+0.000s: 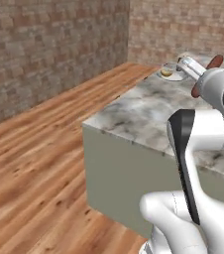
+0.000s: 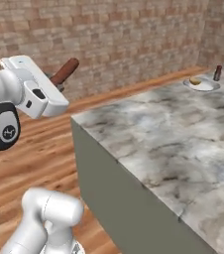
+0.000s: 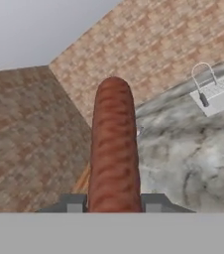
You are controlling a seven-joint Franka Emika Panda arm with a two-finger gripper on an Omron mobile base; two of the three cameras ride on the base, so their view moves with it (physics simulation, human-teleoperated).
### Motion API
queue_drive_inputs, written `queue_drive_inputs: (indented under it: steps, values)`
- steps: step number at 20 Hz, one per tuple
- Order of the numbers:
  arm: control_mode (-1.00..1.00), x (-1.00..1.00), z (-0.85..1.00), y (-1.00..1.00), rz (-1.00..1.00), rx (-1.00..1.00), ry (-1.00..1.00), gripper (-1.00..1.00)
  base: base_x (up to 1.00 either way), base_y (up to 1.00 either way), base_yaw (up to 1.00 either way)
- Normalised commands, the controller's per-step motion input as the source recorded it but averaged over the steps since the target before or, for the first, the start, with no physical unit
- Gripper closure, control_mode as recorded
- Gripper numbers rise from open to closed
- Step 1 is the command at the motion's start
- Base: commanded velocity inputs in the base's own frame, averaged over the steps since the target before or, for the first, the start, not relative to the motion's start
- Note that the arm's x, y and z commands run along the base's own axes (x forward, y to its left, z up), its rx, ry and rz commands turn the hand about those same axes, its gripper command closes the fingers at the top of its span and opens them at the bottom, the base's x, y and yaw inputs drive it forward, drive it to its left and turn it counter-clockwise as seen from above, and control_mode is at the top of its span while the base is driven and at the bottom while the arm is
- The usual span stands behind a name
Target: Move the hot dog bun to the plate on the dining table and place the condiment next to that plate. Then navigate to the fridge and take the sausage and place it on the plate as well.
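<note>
gripper [image 3: 114, 203]: clamped on the sausage [image 3: 114, 149], held up over the floor beside the table [image 2: 173, 144]
sausage: lies crosswise in the fingers, an end out on each side
plate [image 2: 201, 84]: far corner of the table, bun [image 2: 195, 81] on it
condiment [image 2: 217, 73]: just beside the plate

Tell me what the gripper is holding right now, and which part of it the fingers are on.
The gripper holds the sausage, clamped around its middle between the two fingers; an end sticks out on each side.
</note>
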Motion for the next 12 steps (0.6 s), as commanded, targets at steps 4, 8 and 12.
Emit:
queue_drive_inputs:
  steps: [4,8,12]
  values:
    - [1.00,0.00,0.00,0.00,0.00,0.00,0.00,1.00,0.91,0.94,-0.49]
    - [1.00,0.00,0.00,0.00,0.00,0.00,0.00,1.00,0.85,0.96,-0.48]
    - [1.00,0.00,0.00,0.00,0.00,0.00,0.00,1.00,0.82,0.98,-0.48]
